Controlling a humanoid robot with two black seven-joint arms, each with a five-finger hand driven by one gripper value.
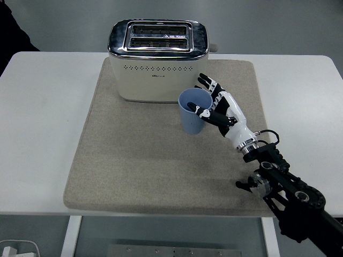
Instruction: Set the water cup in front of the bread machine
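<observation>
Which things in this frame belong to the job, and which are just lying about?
Belongs to the job:
- blue cup, standing on the mat just in front of the toaster
- toaster, at the mat's far edge
- right hand, against the cup's right side

Just there:
- beige mat
- white table
</observation>
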